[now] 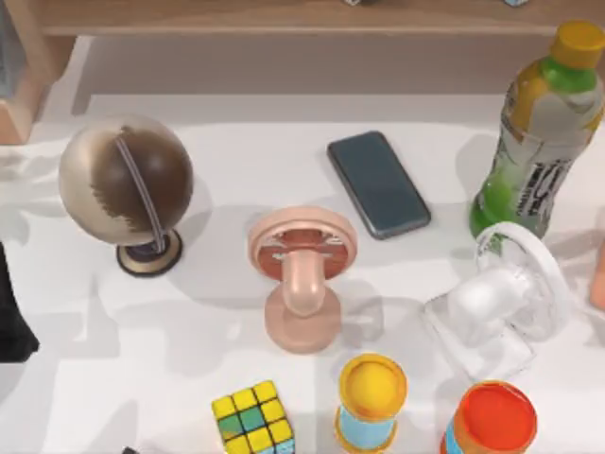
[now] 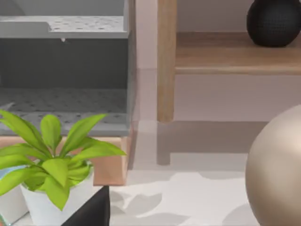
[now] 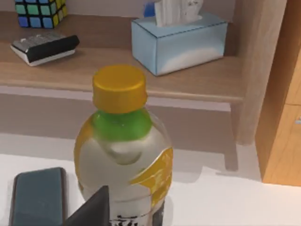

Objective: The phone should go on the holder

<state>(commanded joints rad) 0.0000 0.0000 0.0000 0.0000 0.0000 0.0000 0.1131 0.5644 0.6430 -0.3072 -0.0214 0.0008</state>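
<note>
Nearest the camera in the top view stand a puzzle cube (image 1: 253, 419) with coloured squares, a yellow-lidded can (image 1: 371, 398) and an orange-lidded can (image 1: 490, 419), all at the near edge of the white surface (image 1: 113, 369). Just beyond them, at centre, stands the holder (image 1: 302, 270): smooth pink, with a round base, a curved neck and a ring-shaped cradle, nothing resting on it. The phone (image 1: 378, 183) lies flat on the surface beyond and right of the holder, apart from it; it is a dark slate rectangle with rounded corners and a glossy face. A globe (image 1: 126, 181) stands at far left, a green bottle (image 1: 544, 128) with a yellow cap at far right, and a white fan (image 1: 501, 298) near right. Left end effector (image 2: 91, 212) and right end effector (image 3: 91, 209): a dark tip shows in each wrist view; opening cannot be told, nothing seen held.
</note>
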